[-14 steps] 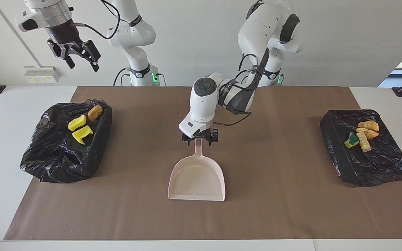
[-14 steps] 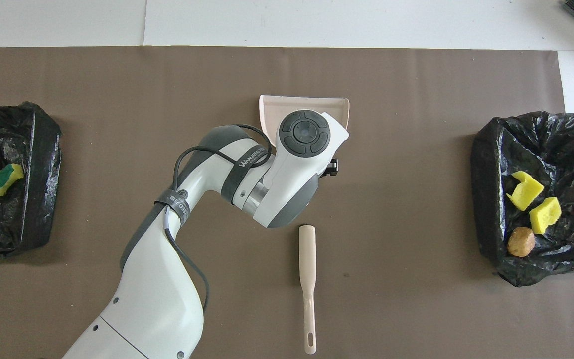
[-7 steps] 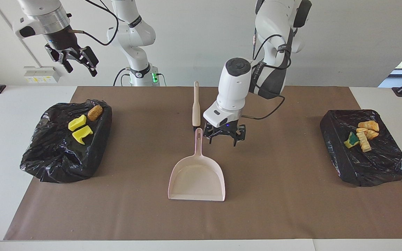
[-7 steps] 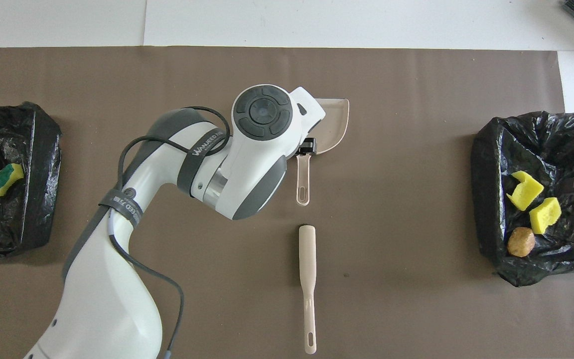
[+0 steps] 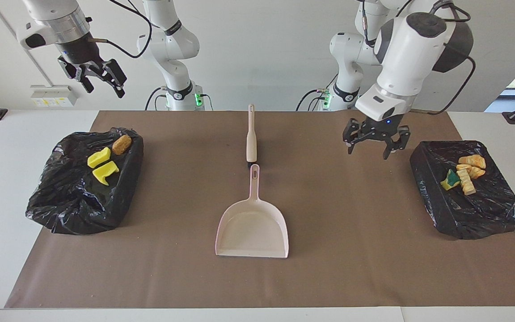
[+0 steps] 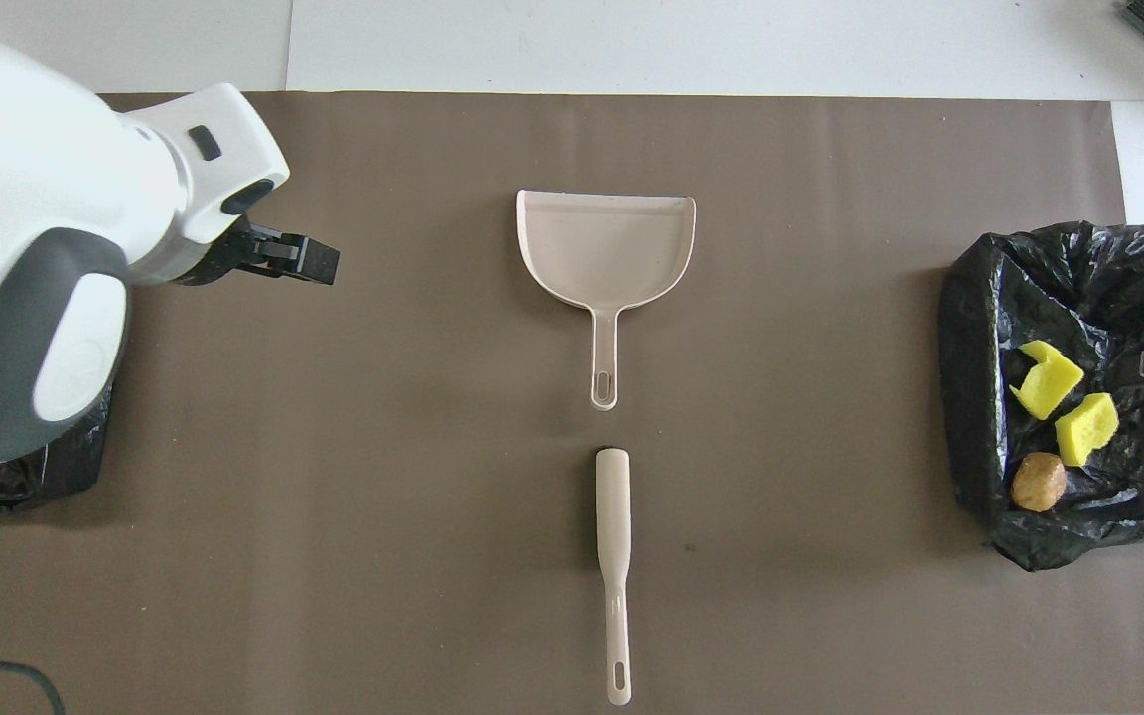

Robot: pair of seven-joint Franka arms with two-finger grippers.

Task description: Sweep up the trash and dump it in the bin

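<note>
The trash lies in two black-lined bins. The bin (image 5: pixel 61 210) at the right arm's end holds two yellow chunks (image 5: pixel 102 164) and a brown bun (image 5: pixel 121 144); they also show in the overhead view (image 6: pixel 1064 402). The bin (image 5: pixel 485 214) at the left arm's end holds golden pastries (image 5: pixel 470 167) and a yellow chunk with a green face (image 5: pixel 450 179). My left gripper (image 5: pixel 376 145) is open and empty, in the air over the mat beside that bin. My right gripper (image 5: pixel 101 82) is open and empty, high over the table's edge by its bin.
A pale pink dustpan (image 5: pixel 252 223) lies flat mid-mat, its handle toward the robots. A pale brush (image 5: pixel 251 134) lies in line with that handle, nearer to the robots. In the overhead view the left arm (image 6: pixel 46 258) covers most of the bin at its end.
The left gripper was at the dustpan's handle; it has let go, risen and swung to the left arm's end of the table. The dustpan stayed put. The right gripper stayed put.
</note>
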